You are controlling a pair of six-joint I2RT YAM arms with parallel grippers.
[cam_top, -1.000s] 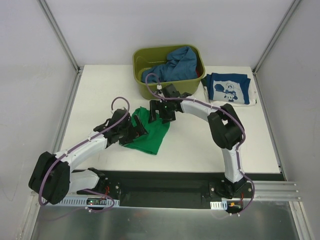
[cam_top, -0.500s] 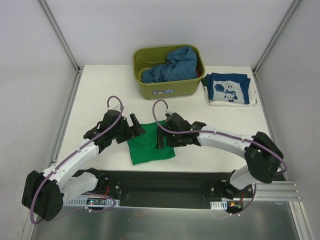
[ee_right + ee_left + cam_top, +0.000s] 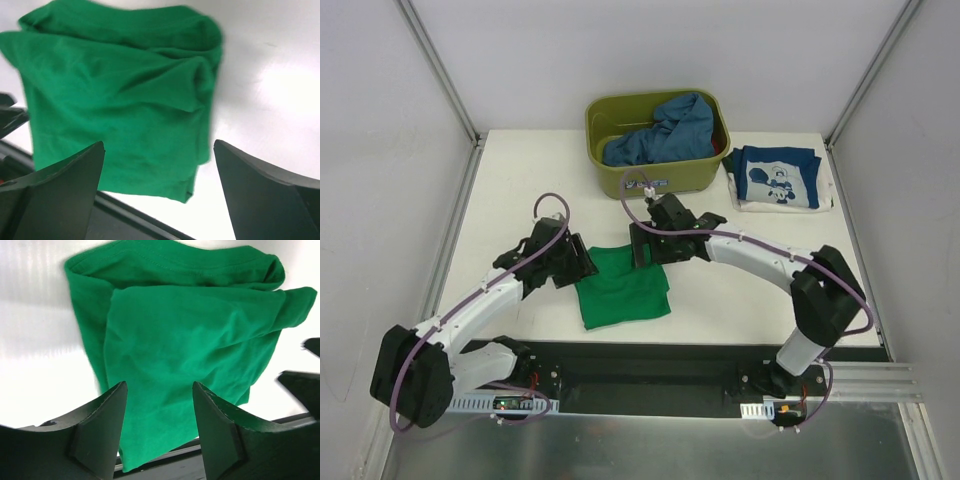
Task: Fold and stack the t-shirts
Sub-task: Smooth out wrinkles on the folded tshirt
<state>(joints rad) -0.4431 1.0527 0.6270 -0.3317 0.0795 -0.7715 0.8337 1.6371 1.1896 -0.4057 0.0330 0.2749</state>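
Note:
The bright green t-shirt lies folded in a rough square near the table's front edge. It fills the left wrist view and the right wrist view. My left gripper is half open and empty at the shirt's far left corner. My right gripper is open and empty just above the shirt's far edge. The navy t-shirt with the cartoon print lies folded at the back right. The mid-blue t-shirt is bunched up in the tub.
The olive-green plastic tub stands at the back middle of the white table. A black rail runs along the front edge just below the green shirt. Grey walls stand on both sides.
A moment ago both grippers were open over the green shirt; it still lies flat and folded. The right gripper has pulled back toward the tub, and the left has shifted slightly left.

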